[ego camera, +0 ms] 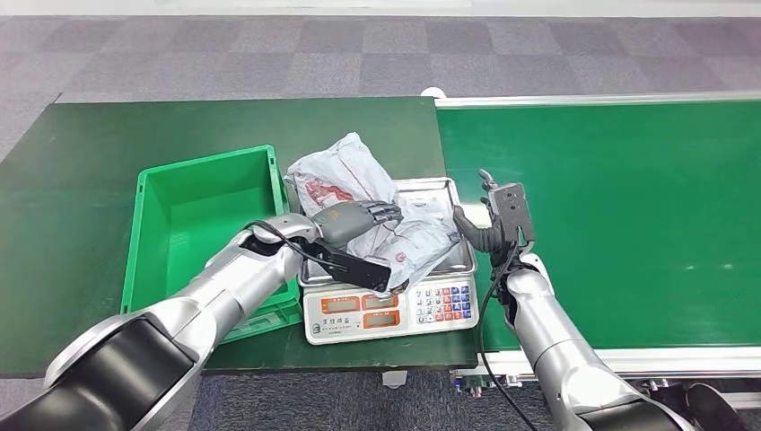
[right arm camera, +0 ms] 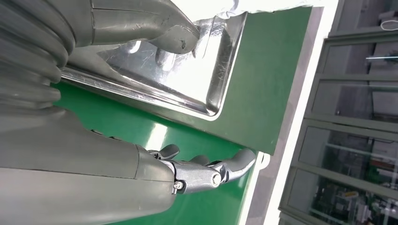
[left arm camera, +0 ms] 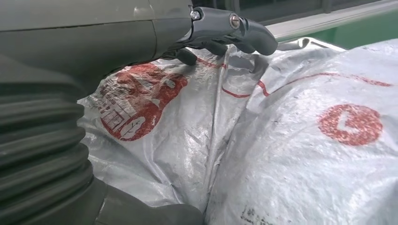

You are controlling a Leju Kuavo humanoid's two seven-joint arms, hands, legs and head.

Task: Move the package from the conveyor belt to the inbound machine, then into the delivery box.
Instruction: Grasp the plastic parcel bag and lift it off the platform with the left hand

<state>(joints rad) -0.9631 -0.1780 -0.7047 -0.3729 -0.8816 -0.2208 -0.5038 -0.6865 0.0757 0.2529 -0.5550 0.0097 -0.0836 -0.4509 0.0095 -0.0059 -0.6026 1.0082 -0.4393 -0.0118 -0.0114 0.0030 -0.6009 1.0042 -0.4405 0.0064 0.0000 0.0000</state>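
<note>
The package lies on the scale's steel tray, the left hand draped over it without a sure grip; the right hand hovers empty beside; slack film may slip short of the green box.

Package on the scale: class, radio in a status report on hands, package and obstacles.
Left hand on package, grip unclear. Right hand open beside scale. Package on scale pan, bin alongside. Nothing blocking.

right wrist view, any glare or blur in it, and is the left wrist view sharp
Right wrist view: bright glare on the shiny steel scale tray, and the white plastic package is washed out at the frame edge; the windows behind look soft. Left wrist view: red print on the crinkled package is sharp, while the grey ribbed cover of the left hand is blurred.
</note>
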